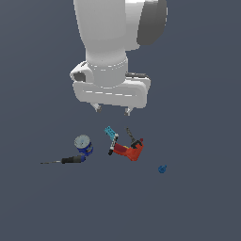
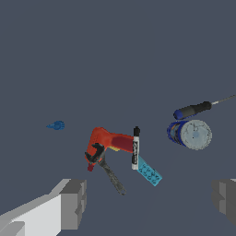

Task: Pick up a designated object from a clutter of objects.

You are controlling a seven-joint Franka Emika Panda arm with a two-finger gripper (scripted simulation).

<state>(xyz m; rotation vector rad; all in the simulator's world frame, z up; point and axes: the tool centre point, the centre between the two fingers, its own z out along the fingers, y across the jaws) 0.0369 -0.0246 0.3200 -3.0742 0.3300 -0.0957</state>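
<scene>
We judge this the approach step: our fingers hang spread wide and empty, well above the red drill. The blue can lies just beside the screwdriver, near its blue butt, so descending onto the black handle looks tight. The thin shaft points away into open floor. A tiny blue knob sits well apart.

You have the screwdriver lying flat at the exterior view's left, its handle end touching the can just behind it. Toward the exterior view's right lies the drill, with a marker and a flat studded piece against it. The small knob sits well apart, farthest right.
</scene>
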